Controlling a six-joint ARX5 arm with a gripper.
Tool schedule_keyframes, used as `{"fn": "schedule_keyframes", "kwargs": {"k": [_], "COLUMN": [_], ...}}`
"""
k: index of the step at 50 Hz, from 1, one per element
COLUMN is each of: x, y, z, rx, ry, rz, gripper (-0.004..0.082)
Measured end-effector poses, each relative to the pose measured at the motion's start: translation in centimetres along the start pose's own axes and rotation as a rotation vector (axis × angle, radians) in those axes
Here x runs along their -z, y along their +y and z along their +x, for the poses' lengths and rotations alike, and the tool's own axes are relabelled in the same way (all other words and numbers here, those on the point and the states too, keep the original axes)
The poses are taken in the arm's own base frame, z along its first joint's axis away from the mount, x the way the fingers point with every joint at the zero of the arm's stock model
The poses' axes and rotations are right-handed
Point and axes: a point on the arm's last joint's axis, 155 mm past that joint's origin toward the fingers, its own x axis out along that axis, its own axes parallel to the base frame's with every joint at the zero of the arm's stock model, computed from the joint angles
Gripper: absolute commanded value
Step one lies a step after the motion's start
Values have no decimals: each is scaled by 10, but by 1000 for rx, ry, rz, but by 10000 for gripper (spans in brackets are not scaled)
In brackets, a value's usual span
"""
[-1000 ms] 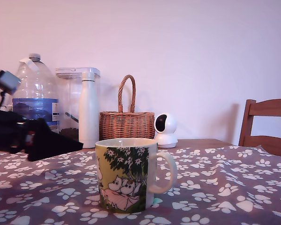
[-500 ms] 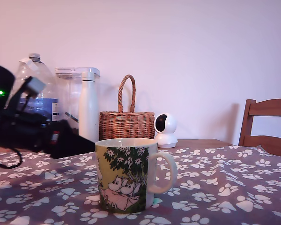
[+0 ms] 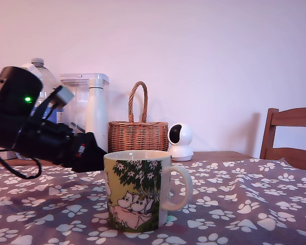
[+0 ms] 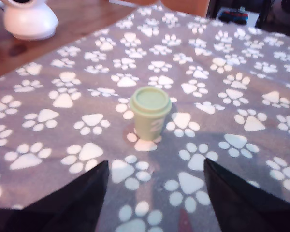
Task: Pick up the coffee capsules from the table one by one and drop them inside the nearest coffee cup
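Stood upright on the paw-print cloth (image 4: 261, 63) of the desk (image 4: 82, 19): one small mint-green coffee capsule (image 4: 150, 112), flat lid up. Sat alone in the wrist view, just ahead of the end effector (image 4: 154, 200) and not touching it. Held nothing, that end effector; two dark fingers (image 4: 72, 203) spread wide apart, with bare cloth between them.

Seen in the exterior view: black arm and end effector (image 3: 89, 155) reaching in from the exterior view's left, low over the cloth, behind the coffee cup (image 3: 137, 190). Stood near the front of the desk, that cream cup, with a green tree and white cartoon figures on it, handle toward the exterior view's right. No capsule to be seen in that view.

Farther back on the bare wood: a big water bottle (image 3: 38, 76), a white bottle (image 3: 96, 118), a wicker basket (image 3: 137, 133) and a small round white camera (image 3: 180, 141). At the exterior view's right edge, a wooden chair (image 3: 290, 135).
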Motion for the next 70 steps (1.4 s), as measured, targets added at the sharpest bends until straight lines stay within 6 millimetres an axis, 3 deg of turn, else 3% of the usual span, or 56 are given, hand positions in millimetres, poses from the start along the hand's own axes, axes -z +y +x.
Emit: {"fn": "schedule_keyframes", "kwargs": {"k": [29, 37, 48, 70], "x": [-1, -6, 3, -7], "y": [2, 2, -7, -5], "z": [11, 25, 40, 62], "rx": [-1, 14, 36, 46], "ry": [66, 69, 119, 146], "rz": [-16, -4, -17, -18], "gripper": [571, 571, 571, 571]}}
